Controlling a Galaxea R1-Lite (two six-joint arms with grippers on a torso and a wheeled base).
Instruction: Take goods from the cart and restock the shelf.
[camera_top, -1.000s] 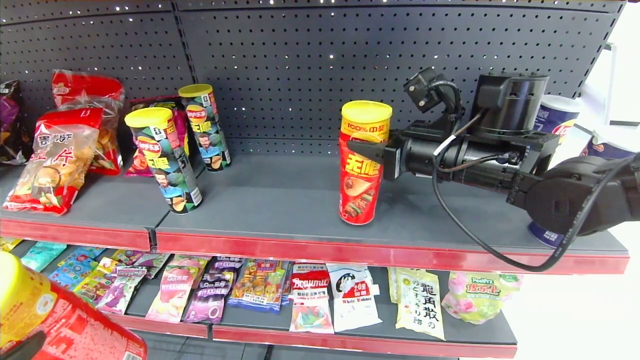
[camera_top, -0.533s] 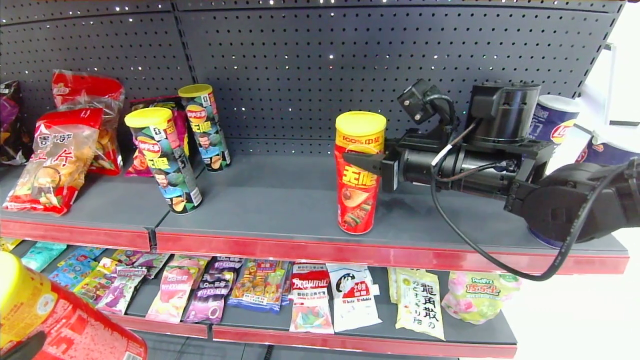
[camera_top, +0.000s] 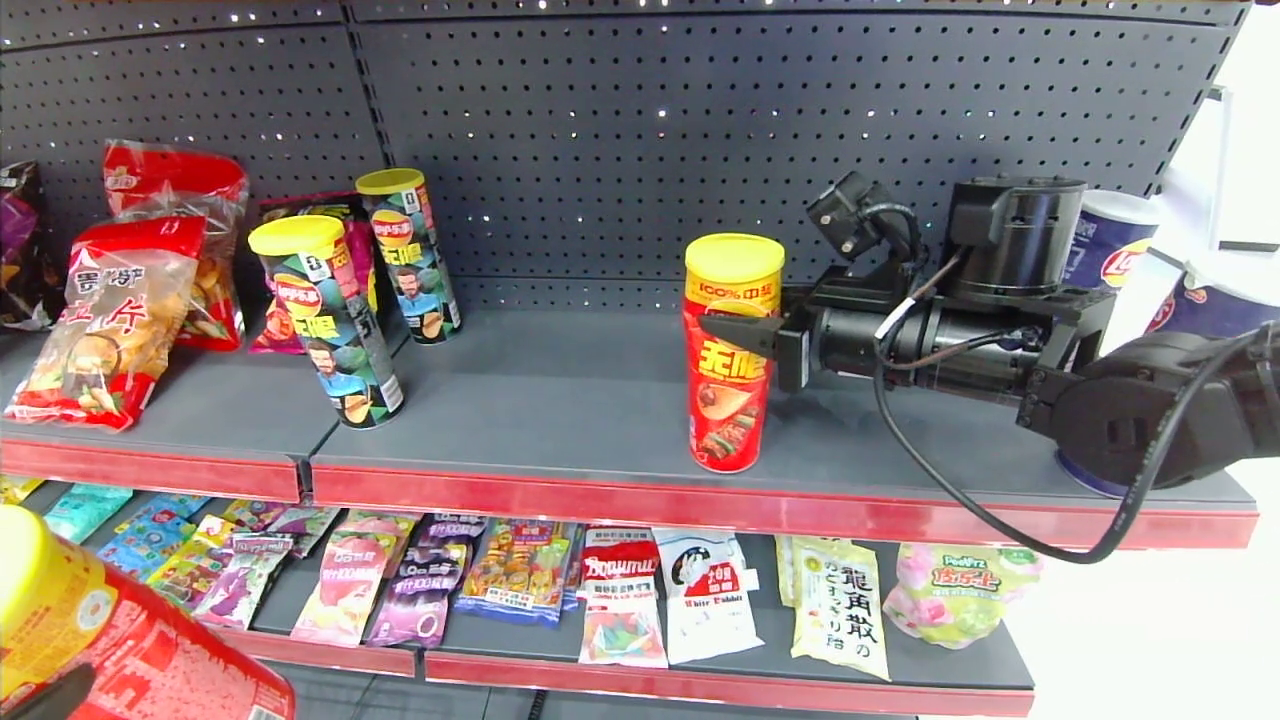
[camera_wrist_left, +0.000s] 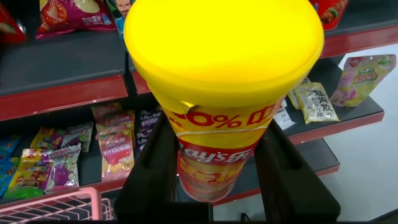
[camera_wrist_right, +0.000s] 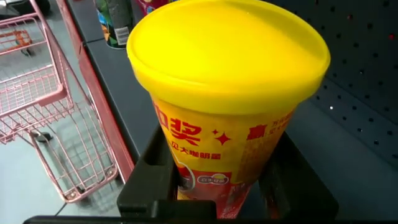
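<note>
Nearest, the left jaws are clamping a red chip can (camera_wrist_left: 224, 93) with a yellow lid, holding it low at the robot's left, off the shelf and near the pink cart (camera_wrist_left: 56, 196) (a corner of its wire rim is showing beside the can). Farther out, the right jaws are squeezing a second red can (camera_top: 730, 350) around its upper body. It is being lowered upright towards the upper shelf board (camera_top: 560, 400), close to the red front edge. Beyond it to the left, two multicoloured cans (camera_top: 325, 320) are standing beside snack bags (camera_top: 110, 320). Blue tubs (camera_top: 1110, 240) are sitting at the far right, behind the right arm.
</note>
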